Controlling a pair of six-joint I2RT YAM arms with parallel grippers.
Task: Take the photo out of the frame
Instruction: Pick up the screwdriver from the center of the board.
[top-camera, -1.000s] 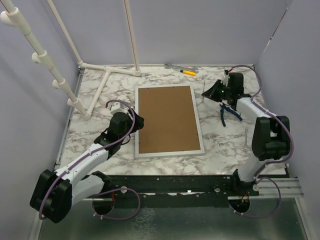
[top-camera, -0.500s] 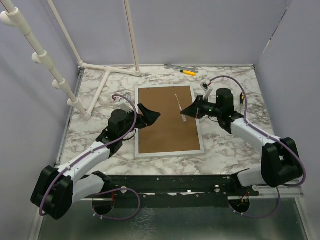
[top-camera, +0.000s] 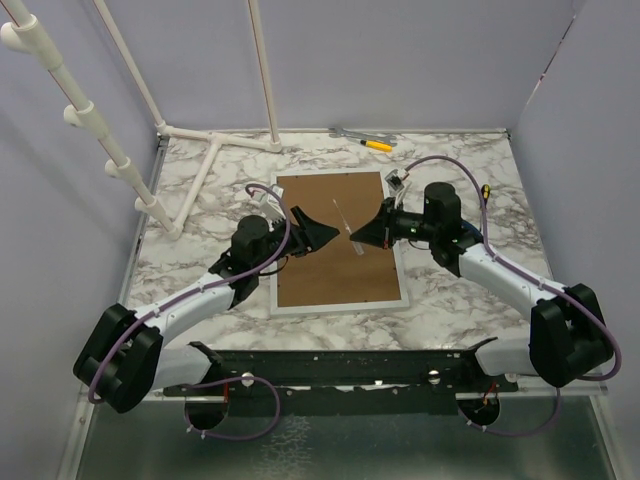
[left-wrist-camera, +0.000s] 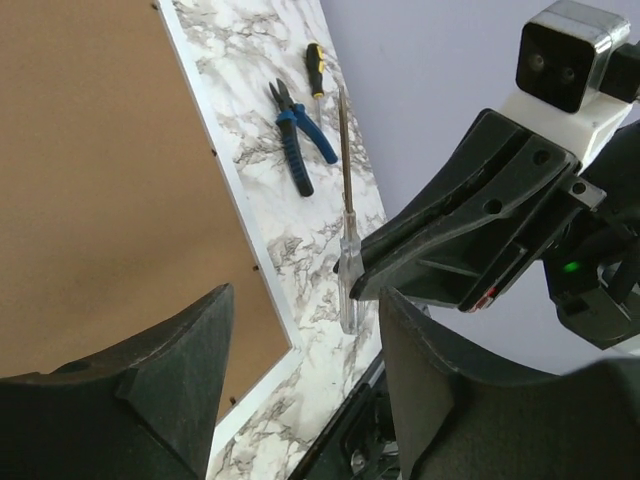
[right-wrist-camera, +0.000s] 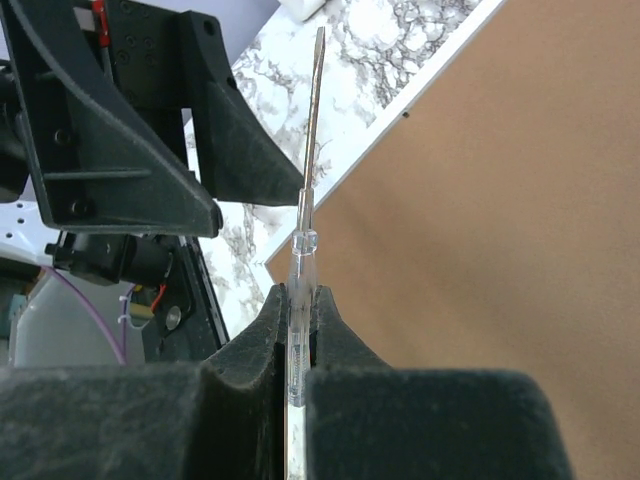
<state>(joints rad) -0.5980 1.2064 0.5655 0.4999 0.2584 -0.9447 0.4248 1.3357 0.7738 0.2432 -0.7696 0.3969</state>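
Frame (top-camera: 330, 275) is laid flat mid-surface (top-camera: 445, 292) with the brown fibreboard back up. The white border is seen all round. Photo is hidden under the backing and cannot be seen.

Right pincer (top-camera: 361, 236) is pressed together on a clear-handled screwdriver (top-camera: 345, 218). The handle is pinched between the fingers (right-wrist-camera: 340, 345), and the shaft is pointed away from the wrist, over the far half of the backing board. Whether the tip touches the board cannot be told.

Left pincer (top-camera: 318, 234) is spread with nothing held. It is positioned over the frame's left half, facing the right pincer and close to it, with the screwdriver between the two.

Blue-handled pliers (left-wrist-camera: 297, 140) and a yellow-and-black screwdriver (left-wrist-camera: 315, 62) are laid on the marble right of the frame, apart from it.
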